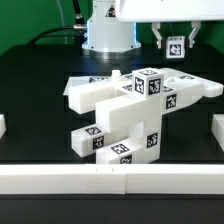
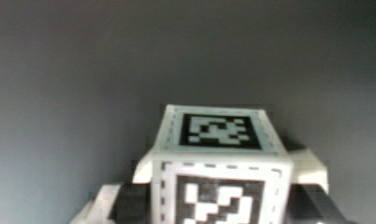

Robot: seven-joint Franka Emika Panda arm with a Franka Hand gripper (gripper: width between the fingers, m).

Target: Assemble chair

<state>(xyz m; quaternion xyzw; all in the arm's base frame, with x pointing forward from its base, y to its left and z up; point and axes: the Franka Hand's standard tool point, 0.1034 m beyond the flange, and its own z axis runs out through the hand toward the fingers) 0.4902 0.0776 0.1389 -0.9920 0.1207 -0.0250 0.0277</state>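
The partly built chair lies in the middle of the black table: white blocky parts joined in a cluster, with black-and-white tags on several faces. My gripper hangs above and behind it, toward the exterior view's right. It is shut on a small white tagged chair part, clear of the table. In the wrist view that part sits at the bottom centre between my dark fingers, showing two tagged faces. My gripper grips it from both sides.
A low white rail runs along the table's front edge. Short white pieces stand at the exterior view's left and right. The robot base stands at the back.
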